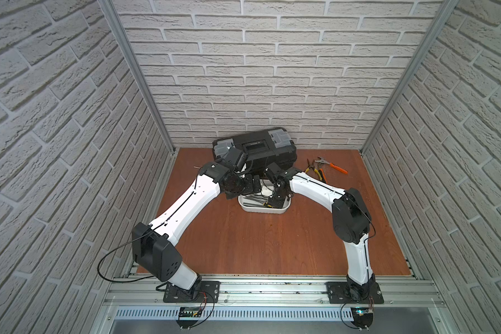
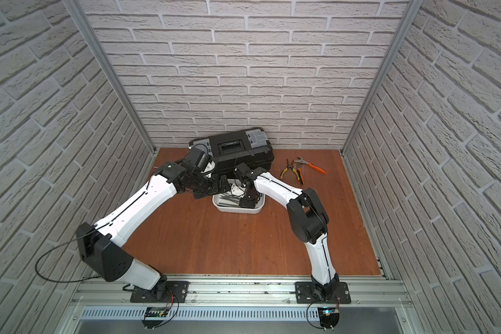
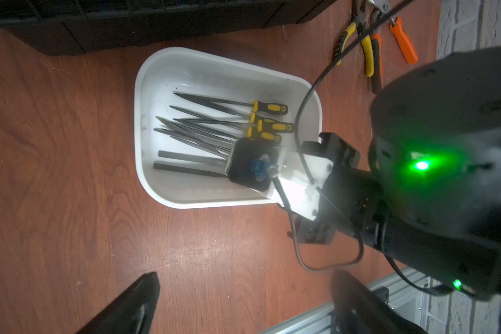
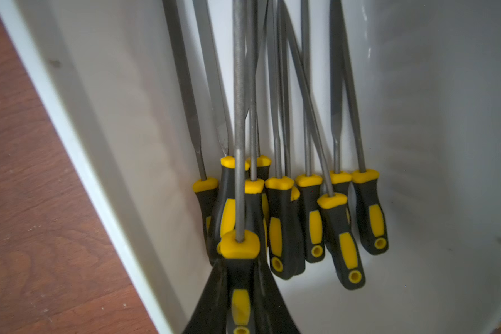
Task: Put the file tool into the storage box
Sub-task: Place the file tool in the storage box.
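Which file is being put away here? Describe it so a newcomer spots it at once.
Start at the black toolbox by the back wall; in front of it sits the white storage box, holding a pile of files with yellow-and-black handles. The file is the one above that pile; unlike its neighbours, its handle is pinched in the right gripper.

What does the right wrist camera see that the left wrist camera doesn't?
Only the right wrist view: a close look at the right claw shut on the gripped file, low inside the storage box beside the other handles.
Only the left wrist view: the black toolbox, the pliers, the storage box's whole outline, and the open left claw.
Both: the white storage box, the other files lying in it, and the wooden table.
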`<state>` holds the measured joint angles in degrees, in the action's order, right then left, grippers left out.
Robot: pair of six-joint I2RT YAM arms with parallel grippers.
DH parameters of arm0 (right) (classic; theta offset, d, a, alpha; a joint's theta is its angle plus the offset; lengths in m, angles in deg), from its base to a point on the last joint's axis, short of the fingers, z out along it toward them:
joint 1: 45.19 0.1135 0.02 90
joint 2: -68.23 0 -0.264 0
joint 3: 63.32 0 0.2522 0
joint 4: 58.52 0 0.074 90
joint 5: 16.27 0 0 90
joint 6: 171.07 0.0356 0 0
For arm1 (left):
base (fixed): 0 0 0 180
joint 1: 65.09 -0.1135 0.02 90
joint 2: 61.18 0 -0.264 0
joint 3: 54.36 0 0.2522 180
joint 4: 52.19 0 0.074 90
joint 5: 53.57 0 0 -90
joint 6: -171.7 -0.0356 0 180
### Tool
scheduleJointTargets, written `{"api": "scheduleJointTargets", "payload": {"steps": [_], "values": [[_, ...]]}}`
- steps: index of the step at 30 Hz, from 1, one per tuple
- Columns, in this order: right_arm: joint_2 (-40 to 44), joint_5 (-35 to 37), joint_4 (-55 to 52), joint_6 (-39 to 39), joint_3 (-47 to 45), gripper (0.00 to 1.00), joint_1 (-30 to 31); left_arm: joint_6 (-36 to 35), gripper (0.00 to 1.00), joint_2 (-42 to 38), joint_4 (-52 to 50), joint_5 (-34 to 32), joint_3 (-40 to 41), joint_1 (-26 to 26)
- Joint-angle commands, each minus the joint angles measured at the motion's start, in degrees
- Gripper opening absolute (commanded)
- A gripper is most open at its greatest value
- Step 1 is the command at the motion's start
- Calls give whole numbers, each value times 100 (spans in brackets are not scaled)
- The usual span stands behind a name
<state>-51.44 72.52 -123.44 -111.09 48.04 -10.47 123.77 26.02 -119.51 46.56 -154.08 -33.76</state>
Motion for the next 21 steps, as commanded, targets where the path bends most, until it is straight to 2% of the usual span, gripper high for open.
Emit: {"api": "scheduleJointTargets", "payload": {"steps": [1, 4, 10, 12, 17, 21], "values": [[-11, -67, 198, -83, -1, 26, -9, -9, 98, -355, 170, -188, 356, 42], [-12, -66, 244, -33, 2, 34, -9, 44, 98, -533, 310, -346, 585, 31], [124, 391, 451, 170, 23, 36, -31, 51, 98, -616, 410, -600, 638, -37], [221, 493, 567, 333, 51, 37, -91, 46, 98, -662, 491, -600, 706, -91], [541, 458, 717, 975, 241, 48, -352, -80, 98, -927, 807, -706, 1018, -303], [971, 391, 987, 1691, 189, 56, -630, -429, 98, -1265, 1098, -1474, 1301, -464]]}}
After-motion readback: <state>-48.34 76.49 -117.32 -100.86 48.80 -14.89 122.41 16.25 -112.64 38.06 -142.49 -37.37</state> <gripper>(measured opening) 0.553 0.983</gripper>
